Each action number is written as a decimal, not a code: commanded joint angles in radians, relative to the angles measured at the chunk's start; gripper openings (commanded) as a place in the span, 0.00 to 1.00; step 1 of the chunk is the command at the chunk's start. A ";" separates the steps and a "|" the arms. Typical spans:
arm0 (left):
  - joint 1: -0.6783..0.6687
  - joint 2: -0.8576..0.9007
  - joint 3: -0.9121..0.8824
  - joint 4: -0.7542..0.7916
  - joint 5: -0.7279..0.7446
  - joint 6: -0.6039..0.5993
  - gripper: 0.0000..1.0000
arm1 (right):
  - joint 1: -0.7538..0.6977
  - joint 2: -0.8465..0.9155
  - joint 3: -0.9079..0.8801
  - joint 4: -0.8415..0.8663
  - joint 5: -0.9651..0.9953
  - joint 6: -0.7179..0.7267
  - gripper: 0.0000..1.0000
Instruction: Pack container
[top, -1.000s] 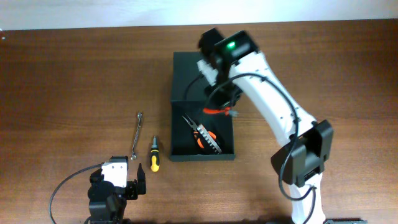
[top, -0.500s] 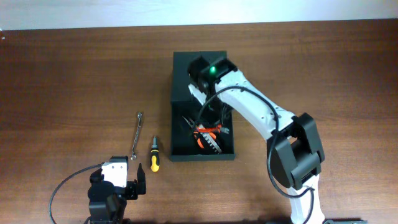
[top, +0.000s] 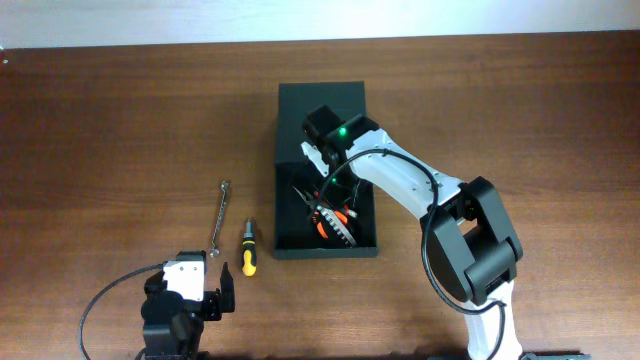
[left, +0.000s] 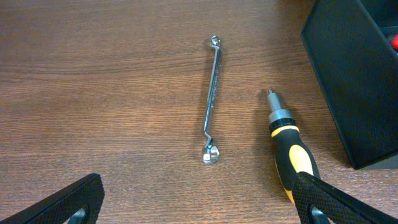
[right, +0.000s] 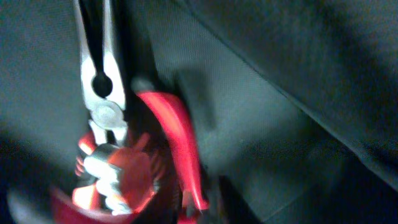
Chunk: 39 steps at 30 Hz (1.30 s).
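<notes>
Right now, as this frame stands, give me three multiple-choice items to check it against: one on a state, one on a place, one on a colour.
1. The box is:
A. shut
B. open, with pliers inside
C. open and empty

2. The wrench lies:
A. in the box
B. on the table, left of the screwdriver
C. across the screwdriver

3. The screwdriver's handle is:
A. yellow and black
B. blue
C. white

Answers:
1 B: the overhead view looks straight into the box, with red-handled pliers on its floor.
2 B: the left wrist view shows wrench and screwdriver apart on bare wood, outside the box.
3 A: both of those views show a yellow grip with black parts.
</notes>
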 joint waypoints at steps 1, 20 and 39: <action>0.006 -0.007 -0.005 0.002 0.001 -0.009 0.99 | -0.016 -0.022 -0.029 0.001 0.013 -0.006 0.29; 0.006 -0.007 -0.005 0.003 0.001 -0.009 0.99 | -0.020 -0.476 -0.019 -0.084 0.013 -0.006 0.99; 0.006 -0.006 -0.005 0.003 0.001 -0.009 0.99 | -0.020 -1.601 -0.664 -0.008 0.179 0.179 0.99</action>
